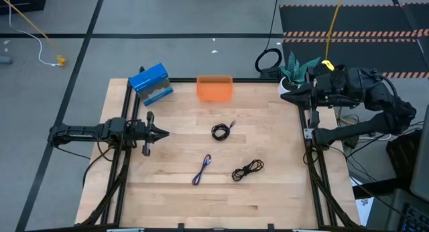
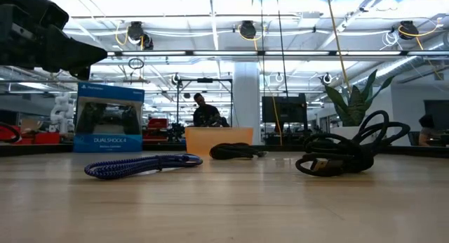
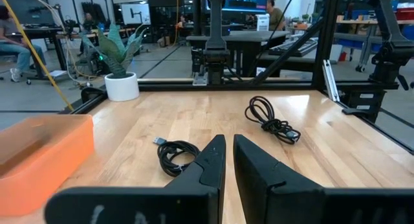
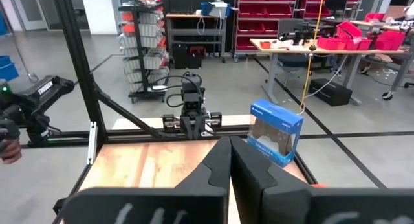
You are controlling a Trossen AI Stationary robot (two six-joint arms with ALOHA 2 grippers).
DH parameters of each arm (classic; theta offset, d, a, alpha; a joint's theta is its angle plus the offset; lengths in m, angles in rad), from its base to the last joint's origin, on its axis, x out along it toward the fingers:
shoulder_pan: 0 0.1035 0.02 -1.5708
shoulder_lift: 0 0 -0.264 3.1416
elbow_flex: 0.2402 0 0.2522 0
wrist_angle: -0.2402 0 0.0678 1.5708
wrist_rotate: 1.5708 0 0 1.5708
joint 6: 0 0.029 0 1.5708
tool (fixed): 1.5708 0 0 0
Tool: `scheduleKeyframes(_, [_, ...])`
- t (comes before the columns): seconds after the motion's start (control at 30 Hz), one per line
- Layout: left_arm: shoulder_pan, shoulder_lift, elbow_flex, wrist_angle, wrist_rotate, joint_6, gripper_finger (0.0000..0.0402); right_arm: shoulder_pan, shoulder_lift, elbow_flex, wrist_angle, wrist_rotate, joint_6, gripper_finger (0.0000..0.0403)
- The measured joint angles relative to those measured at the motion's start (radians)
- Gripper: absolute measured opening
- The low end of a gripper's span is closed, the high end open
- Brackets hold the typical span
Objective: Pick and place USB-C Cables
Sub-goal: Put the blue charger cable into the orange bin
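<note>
Three cables lie on the wooden table, apart from each other. The black tight coil [image 1: 221, 130] [image 3: 176, 154] sits near the middle. The purple-blue bundle [image 1: 202, 170] [image 2: 140, 166] lies nearer the near edge, and the black loose tangle [image 1: 247, 169] [image 3: 272, 120] lies to its right. My left gripper [image 1: 163, 132] [image 3: 228, 149] hovers shut over the table's left part, pointing right toward the coil. My right gripper [image 1: 284, 96] [image 4: 229, 153] is shut and raised by the far right corner, pointing left. Neither gripper touches anything.
An orange bin [image 1: 214, 88] [image 3: 39, 153] stands at the far edge's middle, with a blue boxed game controller [image 1: 151, 84] [image 4: 277, 133] to its left. A potted plant [image 1: 295, 71] stands at the far right corner. Bare wood lies between the cables.
</note>
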Motion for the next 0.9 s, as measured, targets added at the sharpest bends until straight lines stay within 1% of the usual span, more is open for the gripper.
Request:
scheduleKeyframes(0.07, [0.000, 0.000, 0.000, 0.015, 0.000, -0.016, 0.0035, 0.000, -0.001, -0.013, 0.000, 0.000, -0.007, 0.0000])
scheduleKeyframes(0.17, [0.000, 0.000, 0.000, 0.055, 0.000, -0.149, 0.0035, 0.000, -0.002, -0.036, 0.007, 0.000, -0.030, 0.0000])
scheduleKeyframes(0.23, [0.001, 0.004, 0.000, 0.119, 0.000, -0.180, 0.0035, 0.000, -0.001, -0.048, 0.019, 0.000, -0.036, 0.0000])
scheduleKeyframes(0.3, [0.001, 0.006, 0.001, 0.183, 0.000, -0.242, 0.0035, 0.000, -0.001, -0.064, 0.045, 0.000, -0.034, 0.0000])
scheduleKeyframes(0.4, [0.001, 0.015, 0.052, 0.198, 0.000, -0.298, 0.0035, 0.000, 0.000, -0.080, 0.089, 0.000, -0.029, 0.0000])
scheduleKeyframes(0.53, [0.001, 0.067, 0.182, 0.147, 0.001, -0.309, 0.0035, 0.000, -0.001, -0.081, 0.128, 0.000, -0.031, 0.0000])
scheduleKeyframes(0.67, [0.000, 0.148, 0.357, 0.078, 0.012, -0.251, 0.0035, 0.000, -0.002, -0.081, 0.146, 0.000, -0.042, 0.0000])
scheduleKeyframes(0.9, [0.000, 0.320, 0.691, -0.156, 0.015, -0.184, 0.0035, 0.000, 0.000, -0.081, 0.142, 0.000, -0.036, 0.0000])
